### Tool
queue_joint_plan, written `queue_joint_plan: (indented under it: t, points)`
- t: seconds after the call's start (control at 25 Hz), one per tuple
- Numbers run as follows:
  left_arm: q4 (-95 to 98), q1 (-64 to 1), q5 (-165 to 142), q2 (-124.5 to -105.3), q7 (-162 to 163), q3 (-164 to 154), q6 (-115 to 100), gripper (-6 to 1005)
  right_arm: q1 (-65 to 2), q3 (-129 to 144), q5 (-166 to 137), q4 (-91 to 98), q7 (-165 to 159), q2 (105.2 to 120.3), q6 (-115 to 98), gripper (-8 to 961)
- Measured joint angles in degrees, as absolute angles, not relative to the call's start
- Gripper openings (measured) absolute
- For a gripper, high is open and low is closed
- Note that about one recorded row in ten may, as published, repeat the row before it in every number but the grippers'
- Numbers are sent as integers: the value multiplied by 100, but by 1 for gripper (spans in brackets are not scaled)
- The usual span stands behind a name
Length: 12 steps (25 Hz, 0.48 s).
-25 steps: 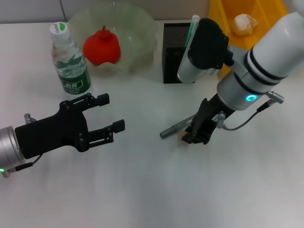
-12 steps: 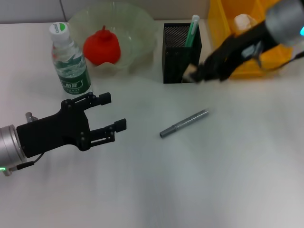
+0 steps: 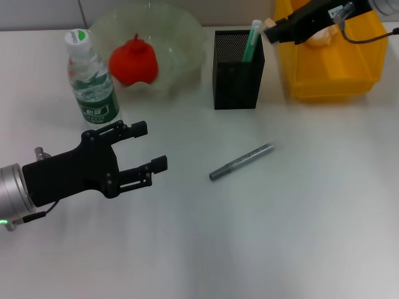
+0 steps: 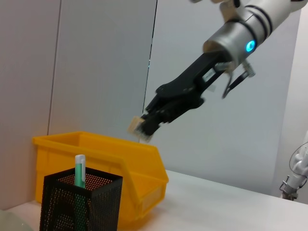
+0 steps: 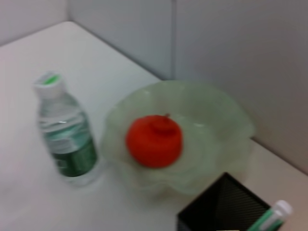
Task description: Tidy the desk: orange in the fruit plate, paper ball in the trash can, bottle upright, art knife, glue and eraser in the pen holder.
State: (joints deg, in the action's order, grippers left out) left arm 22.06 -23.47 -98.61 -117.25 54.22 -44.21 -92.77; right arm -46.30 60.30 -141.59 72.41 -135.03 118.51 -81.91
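Note:
My right gripper [image 3: 273,28] is shut on the small tan eraser [image 3: 269,25] and hangs in the air just above the back right corner of the black mesh pen holder [image 3: 238,70]. The left wrist view shows the same grip on the eraser [image 4: 137,129], high over the pen holder [image 4: 79,204]. A green glue stick [image 3: 252,38] stands in the holder. The grey art knife [image 3: 242,162] lies on the table in front of it. The orange [image 3: 133,60] sits in the pale-green fruit plate [image 3: 187,37]. The bottle [image 3: 91,78] stands upright. My left gripper [image 3: 148,147] is open low on the left.
The yellow trash can [image 3: 330,68] stands right of the pen holder, with the paper ball [image 3: 322,38] in it, mostly behind my right arm. In the right wrist view the bottle [image 5: 65,134], orange [image 5: 154,139] and pen holder [image 5: 226,209] lie below.
My right gripper has lifted the eraser off the table beside the art knife and carried it up and back, over the pen holder. The left arm has stayed put.

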Motion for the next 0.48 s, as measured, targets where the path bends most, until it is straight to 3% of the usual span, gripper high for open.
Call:
queue_joint_plan:
  t: [0.48]
  points:
    - [2215,-2347,-9861,-11725,5423,-4421,-9308,795,-5034,6625,-14388,5901,-13490,11916,-6690,147]
